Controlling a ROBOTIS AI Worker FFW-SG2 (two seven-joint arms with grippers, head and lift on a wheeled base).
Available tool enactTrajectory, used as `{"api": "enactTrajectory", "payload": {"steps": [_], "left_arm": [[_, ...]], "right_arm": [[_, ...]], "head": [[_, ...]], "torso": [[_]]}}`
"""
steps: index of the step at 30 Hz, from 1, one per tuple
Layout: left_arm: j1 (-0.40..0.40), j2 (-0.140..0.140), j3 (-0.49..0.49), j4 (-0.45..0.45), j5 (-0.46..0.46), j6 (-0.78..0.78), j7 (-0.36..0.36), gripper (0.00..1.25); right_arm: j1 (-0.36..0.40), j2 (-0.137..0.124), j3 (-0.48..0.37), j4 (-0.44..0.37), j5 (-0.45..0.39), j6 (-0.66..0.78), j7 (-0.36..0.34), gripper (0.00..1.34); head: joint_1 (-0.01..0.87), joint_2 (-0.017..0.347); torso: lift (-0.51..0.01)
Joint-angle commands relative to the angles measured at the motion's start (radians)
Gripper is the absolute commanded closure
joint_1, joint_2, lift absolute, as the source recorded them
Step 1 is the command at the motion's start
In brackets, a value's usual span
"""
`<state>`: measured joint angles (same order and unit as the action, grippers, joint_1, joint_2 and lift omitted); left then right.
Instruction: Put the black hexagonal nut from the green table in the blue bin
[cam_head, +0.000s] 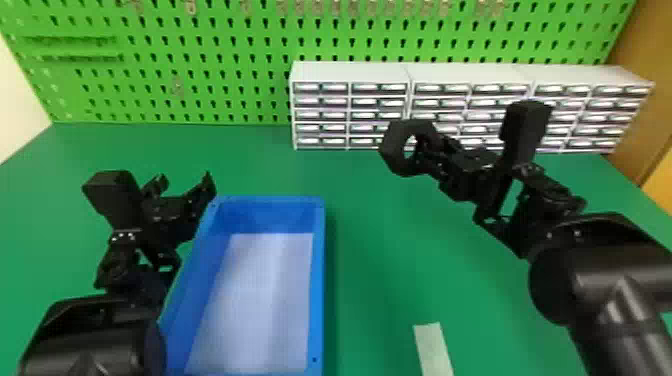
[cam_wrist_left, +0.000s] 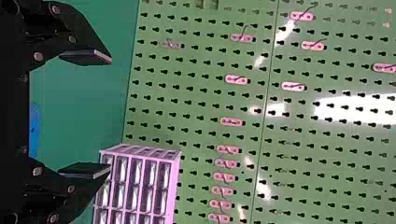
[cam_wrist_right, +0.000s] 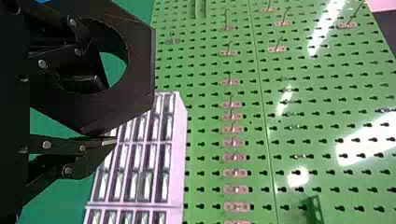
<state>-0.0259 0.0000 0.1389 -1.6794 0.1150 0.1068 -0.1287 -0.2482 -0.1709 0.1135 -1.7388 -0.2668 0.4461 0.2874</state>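
The black hexagonal nut (cam_head: 391, 152) is held up over the back of the green table (cam_head: 380, 220), to the right of the blue bin (cam_head: 317, 280). My right gripper (cam_head: 426, 149) is shut on its ring; in the right wrist view, the right gripper (cam_wrist_right: 102, 112) has one finger inside the hole of the nut (cam_wrist_right: 141, 60) and the other against the outer edge. At the bin's back left corner is my left gripper (cam_head: 184, 186), empty and open. Its two fingers stand wide apart in the left wrist view, the left gripper (cam_wrist_left: 110, 114) facing the pegboard.
White drawer cabinets (cam_head: 350, 72) line the table's back right, behind the nut. A green pegboard (cam_head: 200, 55) with small hooks rises behind the table. A pale strip (cam_head: 433, 347) lies on the table near the front, right of the bin.
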Motion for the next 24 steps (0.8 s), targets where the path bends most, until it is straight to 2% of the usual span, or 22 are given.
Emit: {"api": "enactTrajectory", "payload": {"steps": [1, 9, 16, 24], "left_arm": [[0.001, -0.003, -0.001, 0.001, 0.002, -0.001, 0.000, 0.44], [0.000, -0.003, 0.001, 0.001, 0.002, -0.001, 0.001, 0.44], [-0.002, -0.003, -0.001, 0.001, 0.003, -0.001, 0.003, 0.44], [-0.002, -0.003, 0.001, 0.001, 0.005, -0.001, 0.003, 0.44]], "right_arm": [[-0.011, 0.011, 0.017, 0.004, 0.000, 0.028, 0.010, 0.87], [-0.057, 0.025, 0.064, 0.038, -0.003, 0.071, 0.067, 0.87], [-0.086, 0.053, 0.078, 0.076, -0.002, 0.091, 0.119, 0.87], [-0.123, 0.060, 0.126, 0.116, 0.001, 0.103, 0.159, 0.87]], "head": [[0.686, 0.051], [0.686, 0.051], [0.686, 0.051], [0.686, 0.051]], "torso": [[-0.097], [-0.097], [-0.097], [-0.097]]}}
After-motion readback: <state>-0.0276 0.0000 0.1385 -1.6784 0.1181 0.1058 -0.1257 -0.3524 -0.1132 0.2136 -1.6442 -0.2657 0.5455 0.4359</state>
